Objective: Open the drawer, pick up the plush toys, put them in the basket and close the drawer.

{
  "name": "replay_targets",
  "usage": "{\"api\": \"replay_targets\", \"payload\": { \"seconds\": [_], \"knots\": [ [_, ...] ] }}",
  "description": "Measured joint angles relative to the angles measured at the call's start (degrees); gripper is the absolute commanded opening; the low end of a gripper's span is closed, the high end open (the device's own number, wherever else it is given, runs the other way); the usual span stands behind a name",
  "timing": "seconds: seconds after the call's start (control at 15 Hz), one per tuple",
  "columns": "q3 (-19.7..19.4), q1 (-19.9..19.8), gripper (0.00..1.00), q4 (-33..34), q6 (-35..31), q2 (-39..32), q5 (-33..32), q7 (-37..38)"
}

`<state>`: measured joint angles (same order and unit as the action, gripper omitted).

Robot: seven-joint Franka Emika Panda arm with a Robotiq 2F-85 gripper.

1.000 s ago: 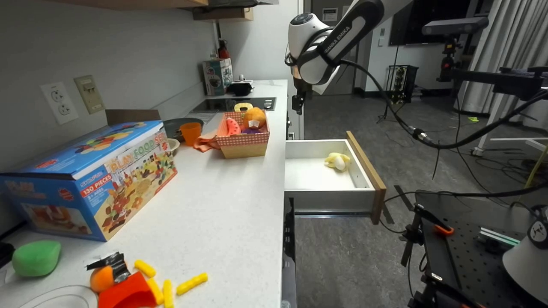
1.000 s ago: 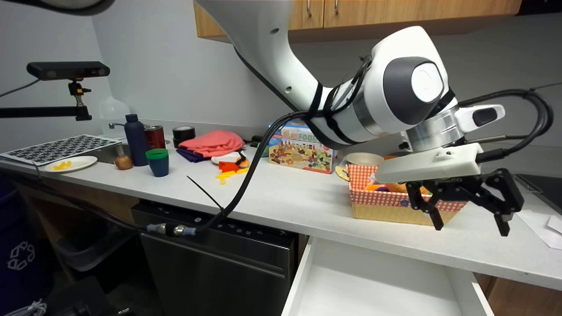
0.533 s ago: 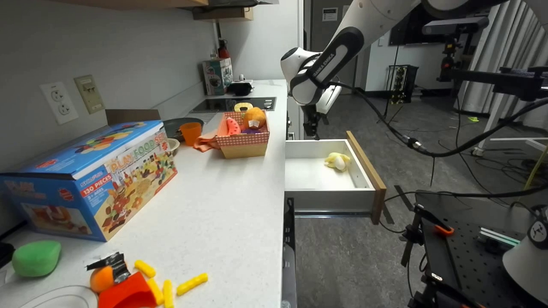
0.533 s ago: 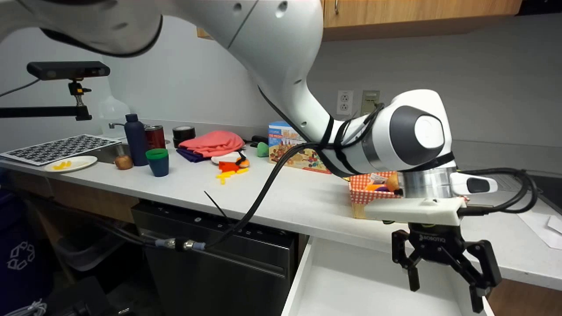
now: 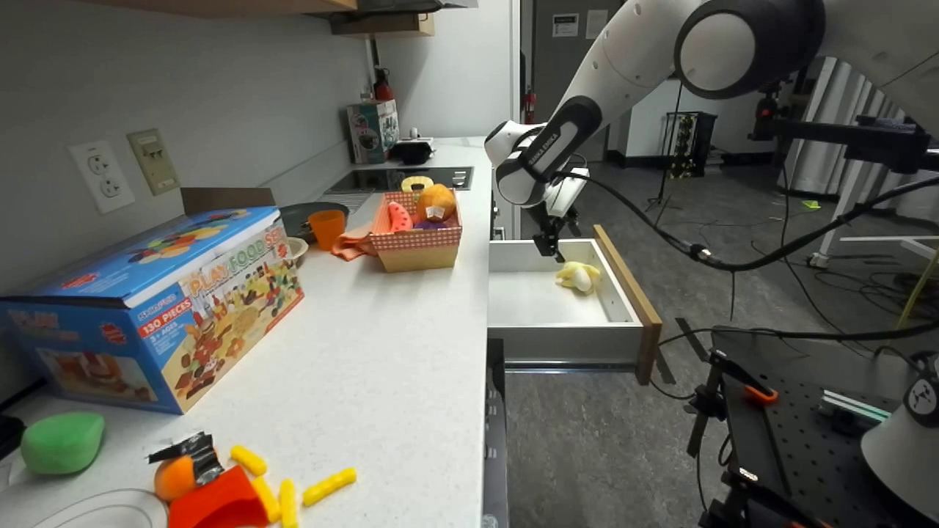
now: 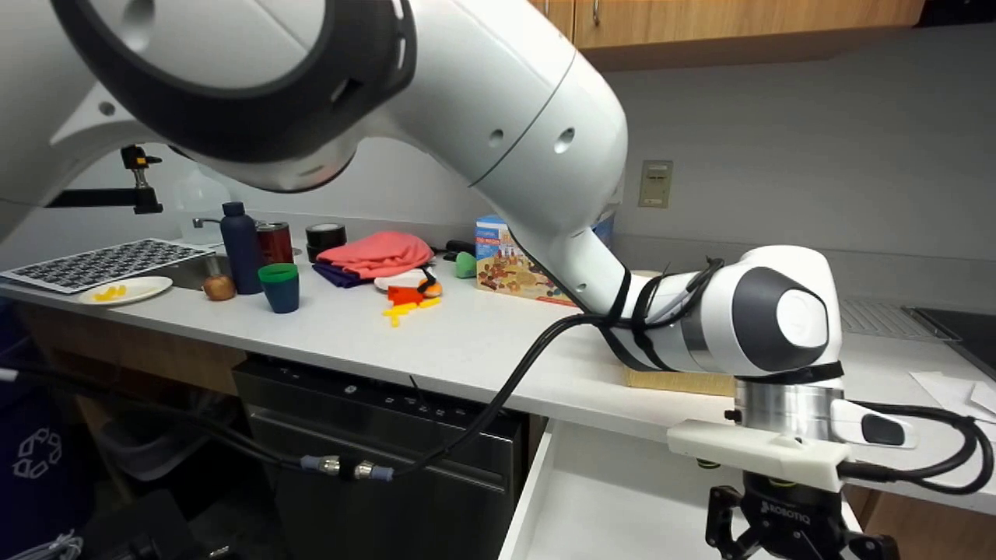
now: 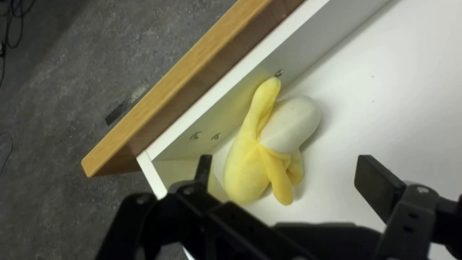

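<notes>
Currently pincer (image 7: 284, 165) spread wide above pulled-out drawer (image 5: 528, 299), pale yellow plush toy (image 7: 249, 164) lying inside.

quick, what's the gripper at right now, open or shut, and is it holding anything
Gripper: open, holding nothing; the pale yellow plush toy lies ungripped in the drawer.

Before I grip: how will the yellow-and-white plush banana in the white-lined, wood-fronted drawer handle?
The seamed plush banana looks stuffed, so it will probably squash and be light for its size. Its loose peel flaps will likely flop or fold once lifted. Pushed toward the nearby front wall of the drawer, it may rub there.
</notes>
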<state>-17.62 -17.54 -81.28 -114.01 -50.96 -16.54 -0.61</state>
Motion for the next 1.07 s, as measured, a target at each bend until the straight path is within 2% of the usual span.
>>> {"api": "replay_targets", "payload": {
  "seconds": [0.2,0.47,1.07],
  "knots": [
    [0.5,-1.6,1.0,3.5,3.4,-3.2,1.3,-0.3],
    [0.7,-2.4,1.0,7.1,3.7,-6.3,1.3,-0.3],
    [0.7,-2.4,1.0,7.4,3.7,-6.8,1.4,-0.1]
  ]
}}
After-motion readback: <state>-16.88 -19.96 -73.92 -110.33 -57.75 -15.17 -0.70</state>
